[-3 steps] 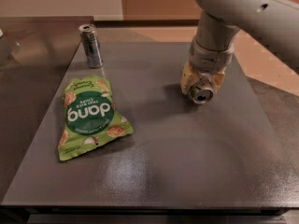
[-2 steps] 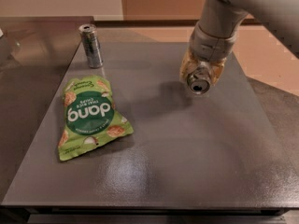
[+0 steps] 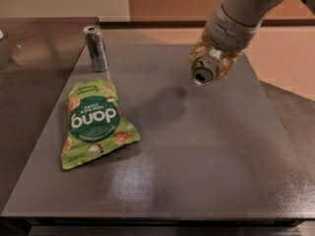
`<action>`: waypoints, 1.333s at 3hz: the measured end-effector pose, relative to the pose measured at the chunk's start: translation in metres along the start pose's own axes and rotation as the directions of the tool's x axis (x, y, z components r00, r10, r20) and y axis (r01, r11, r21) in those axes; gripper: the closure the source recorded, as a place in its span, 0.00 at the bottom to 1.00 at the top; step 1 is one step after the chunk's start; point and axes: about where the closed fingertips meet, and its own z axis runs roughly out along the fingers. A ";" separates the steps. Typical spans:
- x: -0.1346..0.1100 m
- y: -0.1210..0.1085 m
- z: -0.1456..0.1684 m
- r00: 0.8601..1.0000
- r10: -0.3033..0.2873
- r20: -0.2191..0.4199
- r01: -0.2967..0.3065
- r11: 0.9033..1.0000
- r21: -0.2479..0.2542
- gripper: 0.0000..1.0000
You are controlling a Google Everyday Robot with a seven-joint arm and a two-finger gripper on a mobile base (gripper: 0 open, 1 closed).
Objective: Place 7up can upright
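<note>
My gripper (image 3: pixel 209 65) is at the upper right, above the grey table (image 3: pixel 197 146), and is shut on the 7up can (image 3: pixel 204 73). The can is held in the air, tilted on its side, with its silver lid facing the camera. Most of its body is hidden between the yellowish fingers (image 3: pixel 227 67). Its shadow falls on the table below and to the left.
A taller, slim dark grey can (image 3: pixel 96 48) stands upright at the back left. A green "dang" chips bag (image 3: pixel 93 124) lies flat on the left half of the table. The table's right edge runs just right of the gripper.
The gripper has lifted the 7up can up off the table; the can now hangs higher, with its shadow separated from it.
</note>
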 end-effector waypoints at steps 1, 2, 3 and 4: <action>-0.005 -0.004 -0.010 0.984 0.178 -0.024 -0.175 0.980 0.095 1.00; -0.008 -0.008 -0.020 0.945 0.323 -0.044 -0.311 0.933 0.184 1.00; -0.008 -0.012 -0.028 0.895 0.445 -0.014 -0.427 0.866 0.261 1.00; -0.003 -0.019 -0.033 0.846 0.532 0.048 -0.520 0.800 0.301 1.00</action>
